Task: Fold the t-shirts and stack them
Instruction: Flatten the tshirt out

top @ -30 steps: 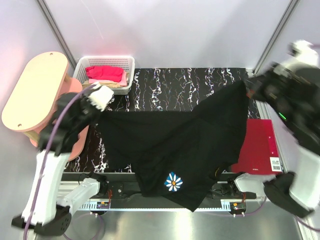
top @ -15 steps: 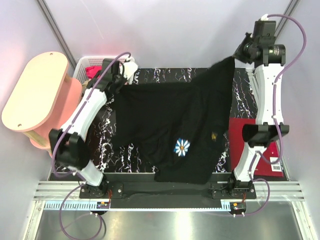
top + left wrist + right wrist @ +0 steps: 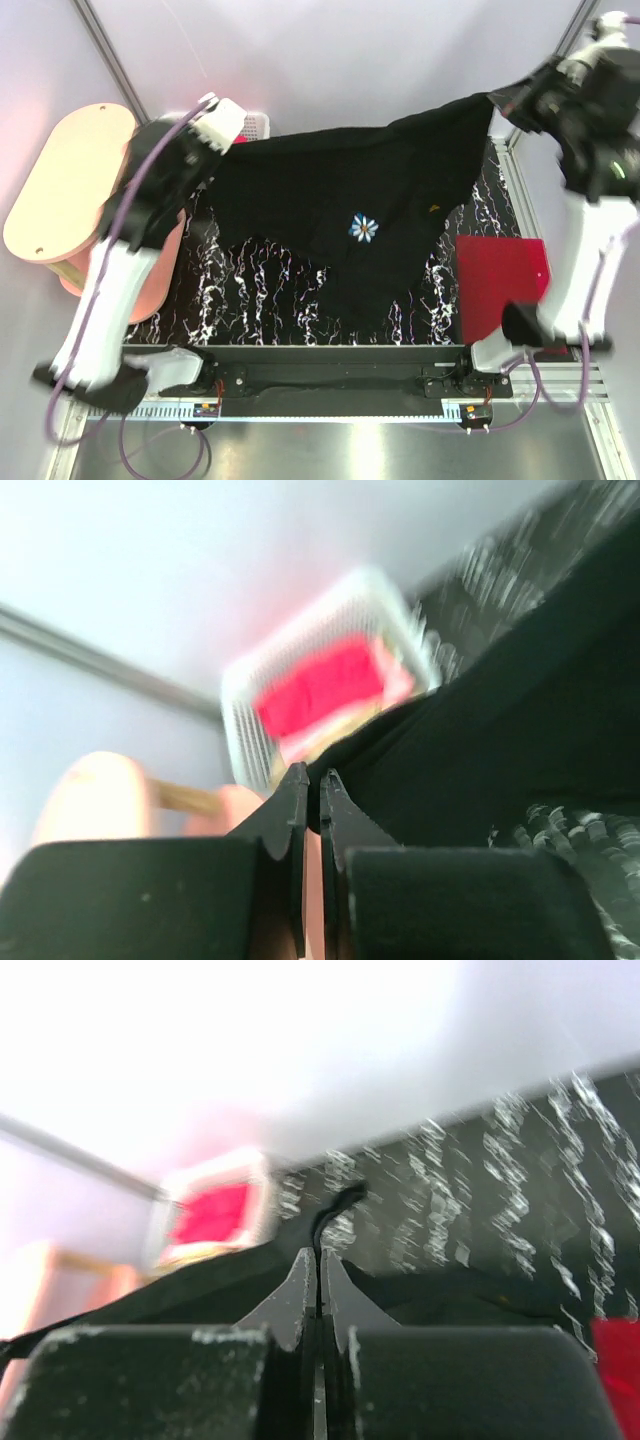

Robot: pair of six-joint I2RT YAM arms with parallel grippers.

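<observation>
The black t-shirt [image 3: 340, 190] with its daisy print [image 3: 364, 228] hangs stretched in the air between both arms, its lower edge drooping toward the marbled table [image 3: 260, 290]. My left gripper [image 3: 226, 132] [image 3: 312, 775] is shut on the shirt's left corner. My right gripper [image 3: 497, 101] [image 3: 319, 1255] is shut on its right corner, with a thin cloth edge [image 3: 335, 1205] poking out above the tips. A dark red folder lies flat at the table's right side. The bright pink t-shirt [image 3: 320, 685] [image 3: 212, 1212] lies in the basket.
The white mesh basket [image 3: 300, 640] stands at the table's back left corner, mostly hidden behind my left arm in the top view. A pink stool with an oval wooden top [image 3: 68, 180] stands left of the table. Grey walls close the back.
Both arms have swung the black shirt up and toward the back. It now hangs taut and higher, with its hem pulled off the front edge onto the table's middle.
</observation>
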